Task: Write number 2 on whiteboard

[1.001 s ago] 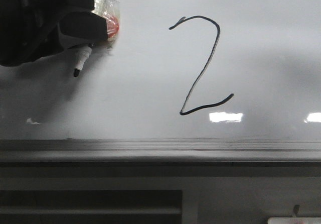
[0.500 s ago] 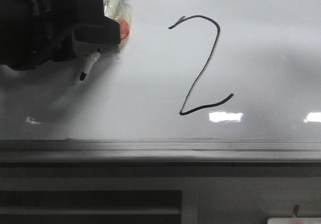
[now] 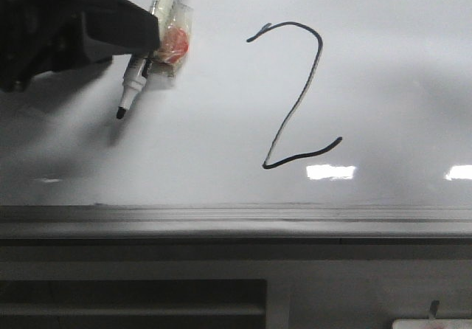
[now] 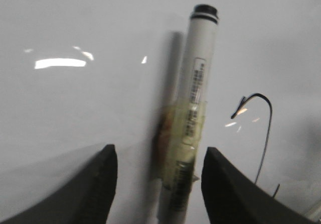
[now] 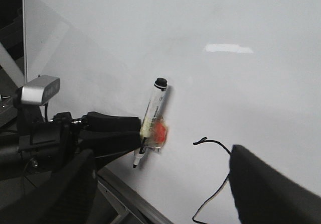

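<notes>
So the number 2 (image 3: pixel 295 97) is drawn in thin black line on the whiteboard (image 3: pixel 383 85), a bit right of center and sitting above the grey ledge (image 3: pixel 236 222) along the board's lower edge. Left end effector (image 3: pixel 140 41) is up at the board's top left, open around a white marker (image 3: pixel 134 85) with some clear tape and a red blob on it, tip pointing down, well apart from the digit. Right end effector (image 5: pixel 160 194) has its dark fingers (image 5: pixel 271 189) spread wide with nothing in them.
</notes>
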`<state>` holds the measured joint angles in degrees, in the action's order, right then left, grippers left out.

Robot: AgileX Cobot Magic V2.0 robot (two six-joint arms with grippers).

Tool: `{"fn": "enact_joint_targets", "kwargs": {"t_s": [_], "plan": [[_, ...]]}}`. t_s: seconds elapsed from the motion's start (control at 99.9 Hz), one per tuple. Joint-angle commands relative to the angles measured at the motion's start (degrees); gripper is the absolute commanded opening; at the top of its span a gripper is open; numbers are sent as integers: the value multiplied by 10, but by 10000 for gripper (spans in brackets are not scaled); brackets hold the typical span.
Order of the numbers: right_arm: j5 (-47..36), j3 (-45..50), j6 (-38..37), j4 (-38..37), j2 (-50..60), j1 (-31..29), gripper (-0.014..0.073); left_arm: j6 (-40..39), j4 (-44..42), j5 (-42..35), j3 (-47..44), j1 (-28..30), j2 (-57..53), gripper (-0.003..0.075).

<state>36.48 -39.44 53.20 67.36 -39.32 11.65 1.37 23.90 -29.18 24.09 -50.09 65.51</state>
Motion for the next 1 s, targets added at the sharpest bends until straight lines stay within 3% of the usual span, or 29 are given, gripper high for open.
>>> {"fn": "enact_joint_targets", "kwargs": {"t_s": [0.0,0.14,0.24,0.3,0.39,0.55,0.81,0.991], "plan": [[-27,-15,1,19,2,-3,451,32,14,-33,8,3,-53,370],[-67,-15,1,15,2,-3,308,90,14,-19,5,3,-133,368],[-99,-15,1,15,4,-3,66,124,14,25,5,3,-184,312],[-103,-14,1,9,8,-3,-76,141,14,63,5,3,-214,202],[-106,5,2,-6,32,-3,-60,164,14,137,5,5,-252,-19],[-120,84,73,-7,137,-3,-60,167,7,160,-20,5,-324,-20],[-155,236,71,-6,341,-3,-60,167,-7,96,-123,5,-447,-20],[-145,293,70,2,407,-3,-60,163,-7,86,-160,5,-516,-20]]}}
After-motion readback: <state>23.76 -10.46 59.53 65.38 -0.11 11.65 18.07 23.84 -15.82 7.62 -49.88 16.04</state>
